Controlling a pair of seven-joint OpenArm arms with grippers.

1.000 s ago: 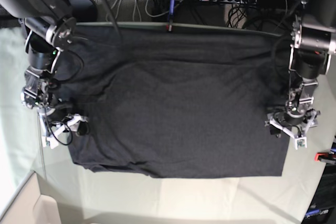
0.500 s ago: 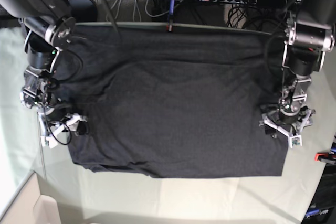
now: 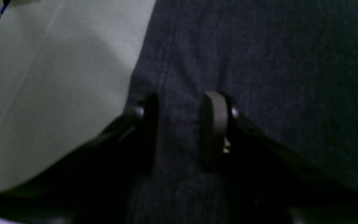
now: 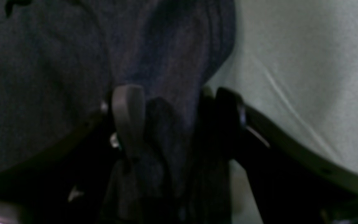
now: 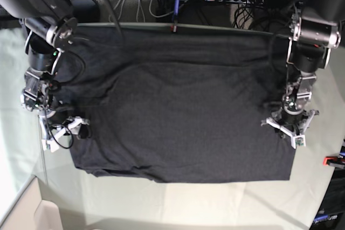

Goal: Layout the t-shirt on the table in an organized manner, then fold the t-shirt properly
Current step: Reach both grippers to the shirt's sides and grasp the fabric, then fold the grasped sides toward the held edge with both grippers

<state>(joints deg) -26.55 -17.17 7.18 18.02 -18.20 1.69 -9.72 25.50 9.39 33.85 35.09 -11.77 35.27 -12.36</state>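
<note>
Two claws: both are working at opposite side edges of the t-shirt [image 5: 178, 106], one at mid left and one at mid right of the base frame.
T-shirt: it is lying spread nearly flat across the tabletop [image 5: 215, 197], filling the middle of the base frame; no print is showing, and a few soft wrinkles are running through the upper left.
Left claw [image 3: 179, 130]: it is pressing down on the shirt's side seam at centre of its wrist frame, jaws standing part-way apart with cloth between them; whether the cloth is being pinched yet, I cannot tell.
Right claw [image 4: 172, 124]: its jaws are standing wide, straddling a bunched ridge of shirt edge at centre of its wrist frame; the fabric is sitting between them, not visibly clamped.
Step in hand: layout is looking about done, so I judge both claws are taking hold of the side edges to begin a fold.
Next move: both claws are needing a firm pinch on the edge layers, then an even lift together so the cloth is not dragging or skewing.
</note>
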